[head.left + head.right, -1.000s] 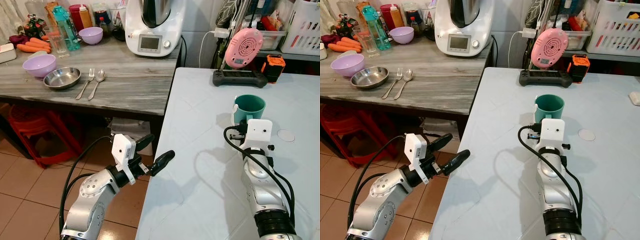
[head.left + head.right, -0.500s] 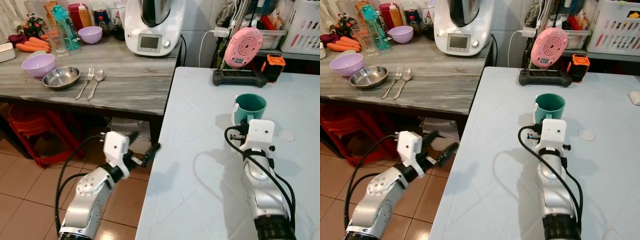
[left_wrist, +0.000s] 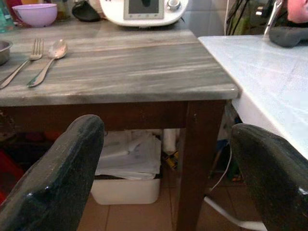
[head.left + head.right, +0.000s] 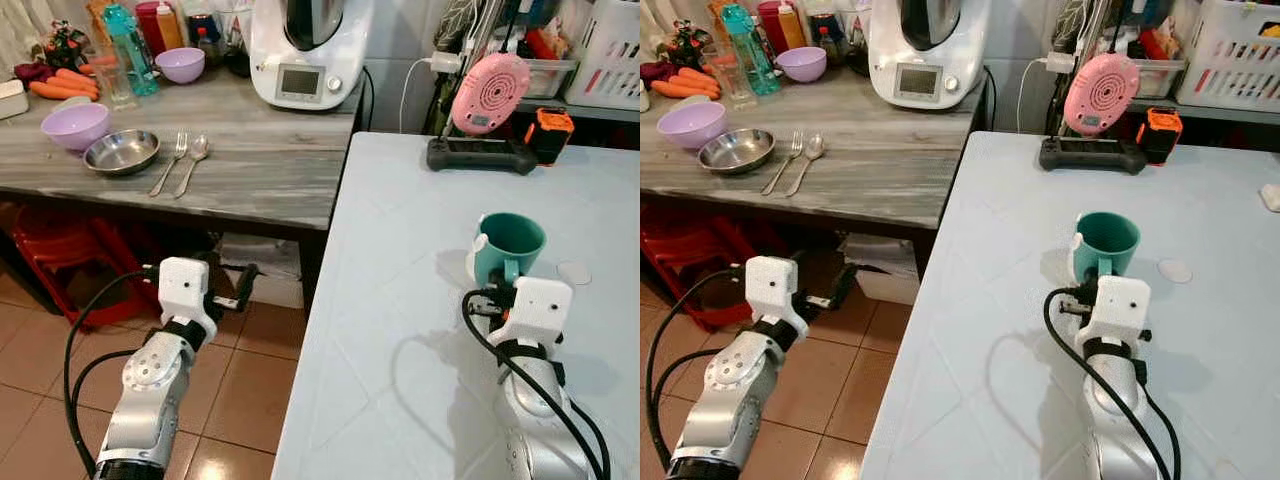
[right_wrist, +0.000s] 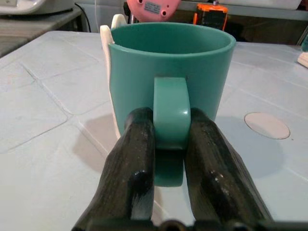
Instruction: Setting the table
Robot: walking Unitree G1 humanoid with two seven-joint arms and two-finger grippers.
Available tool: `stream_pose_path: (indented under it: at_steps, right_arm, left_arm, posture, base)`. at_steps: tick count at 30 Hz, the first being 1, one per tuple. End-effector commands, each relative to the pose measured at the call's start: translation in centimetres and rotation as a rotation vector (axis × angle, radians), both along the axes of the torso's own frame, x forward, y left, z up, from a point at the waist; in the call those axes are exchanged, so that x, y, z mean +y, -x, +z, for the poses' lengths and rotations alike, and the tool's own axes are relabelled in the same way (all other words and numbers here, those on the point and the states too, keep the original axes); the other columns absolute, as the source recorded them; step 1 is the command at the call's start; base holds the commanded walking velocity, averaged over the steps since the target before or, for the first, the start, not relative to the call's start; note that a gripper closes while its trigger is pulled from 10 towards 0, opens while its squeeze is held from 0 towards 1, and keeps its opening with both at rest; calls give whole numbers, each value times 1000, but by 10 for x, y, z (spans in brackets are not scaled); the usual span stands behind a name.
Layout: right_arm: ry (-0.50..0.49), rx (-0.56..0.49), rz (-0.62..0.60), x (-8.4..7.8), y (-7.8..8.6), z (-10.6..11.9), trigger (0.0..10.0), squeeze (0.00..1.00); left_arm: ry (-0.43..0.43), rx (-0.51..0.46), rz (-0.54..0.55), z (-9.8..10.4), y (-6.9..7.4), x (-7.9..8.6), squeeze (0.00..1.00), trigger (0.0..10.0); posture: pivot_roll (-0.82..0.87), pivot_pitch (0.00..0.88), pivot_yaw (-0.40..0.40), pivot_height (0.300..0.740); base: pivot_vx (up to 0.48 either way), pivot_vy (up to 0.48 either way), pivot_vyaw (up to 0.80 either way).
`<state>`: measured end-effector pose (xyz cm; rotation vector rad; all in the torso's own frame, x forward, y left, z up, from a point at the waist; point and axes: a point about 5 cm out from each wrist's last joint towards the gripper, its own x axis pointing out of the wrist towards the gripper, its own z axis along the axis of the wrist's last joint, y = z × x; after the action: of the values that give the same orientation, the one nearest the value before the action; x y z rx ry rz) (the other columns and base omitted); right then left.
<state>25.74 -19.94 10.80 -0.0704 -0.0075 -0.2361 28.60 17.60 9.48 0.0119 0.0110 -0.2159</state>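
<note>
Right hand (image 5: pixel 169 159), in its wrist view, pinches the handle of the teal mug (image 5: pixel 168 67) between both fingers, mug upright on the pale blue counter (image 5: pixel 43 159). Left wrist view: left hand (image 3: pixel 163 159) spread wide, holding nothing, low beside the grey wooden counter (image 3: pixel 120 67). Head views: fork (image 4: pixel 170 165), spoon (image 4: pixel 191 166), steel dish (image 4: pixel 121 153) and lilac bowl (image 4: pixel 75 126) lie unfetched there, so I judge the setting barely begun.

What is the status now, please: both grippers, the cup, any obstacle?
Right gripper shut on teal ceramic mug handle, mug upright on pale blue table. Left gripper open, low beside grey wooden counter. Nothing blocking.
</note>
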Motion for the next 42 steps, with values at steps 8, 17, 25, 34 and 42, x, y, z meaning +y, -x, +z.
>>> stream_pose_path:
  at_steps: [8, 17, 25, 34, 42]
  right_arm:
    - [-17, 9, 25, 6, -6, 5, 10000, 0]
    - [-23, 14, 37, 10, -9, 5, 10000, 0]
    - [-28, 18, 38, 11, -11, 5, 10000, 0]
    - [-25, 18, 30, 9, -11, 5, 10000, 0]
    - [-20, 17, 17, 7, -12, 6, 10000, 0]
  left_arm:
    - [-22, -13, 23, 1, -8, -4, 0, 10000]
    - [-28, -18, 22, 1, -10, -5, 0, 10000]
    - [-32, -21, 14, 1, -11, -7, 0, 10000]
    - [-28, -22, 2, 0, -10, -9, 0, 10000]
    - [-20, -28, -22, 2, -11, -11, 0, 10000]
  posture:
    - [-96, 12, 24, 740]
    - [-93, 9, 24, 740]
    - [-93, 9, 24, 740]
    - [-95, 15, 26, 740]
    - [-95, 15, 26, 740]
  base:
    - [0, 0, -119]
    - [-147, 0, 0]
    - [-320, 0, 0]
    - [-312, 0, 0]
    - [-67, 0, 0]
